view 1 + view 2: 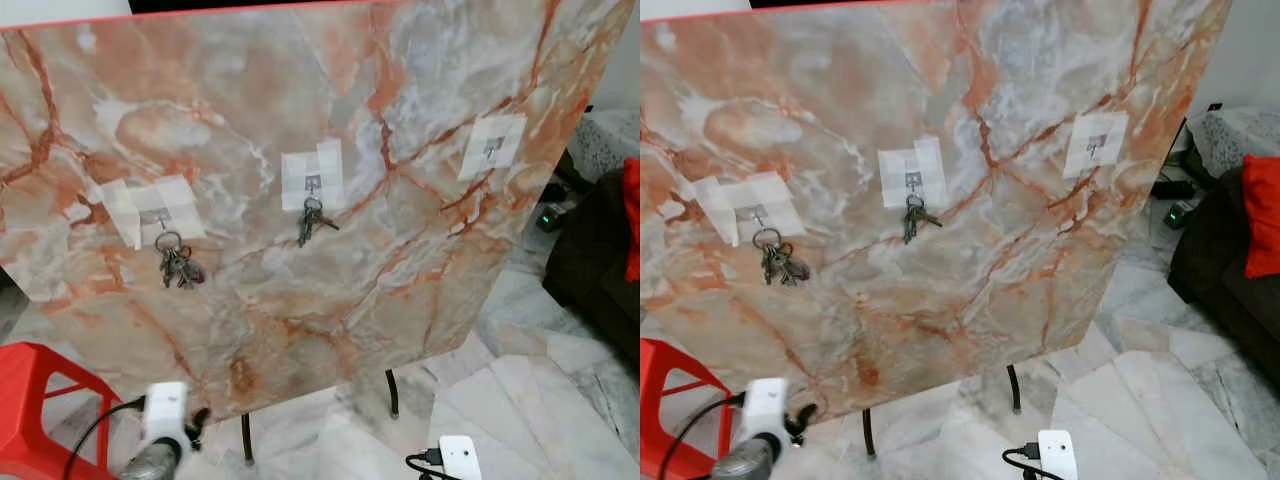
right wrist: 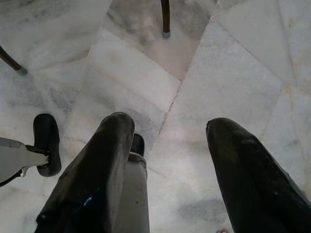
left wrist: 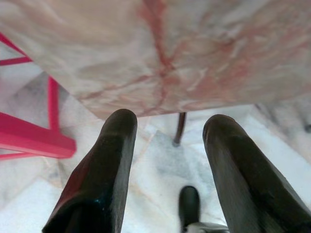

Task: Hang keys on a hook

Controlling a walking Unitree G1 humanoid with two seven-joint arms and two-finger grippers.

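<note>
Hanging: keys, keys
Right hook: bare
Left gripper: spread, under board edge
Right gripper: spread, over floor

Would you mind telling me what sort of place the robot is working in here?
Probably a room in a home: pale marble-tiled floor, a dark sofa with a red cushion, and a marble-patterned board fitted with key hooks.

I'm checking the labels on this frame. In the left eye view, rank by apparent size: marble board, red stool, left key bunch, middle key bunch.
1. marble board
2. red stool
3. left key bunch
4. middle key bunch, only slightly smaller
</note>
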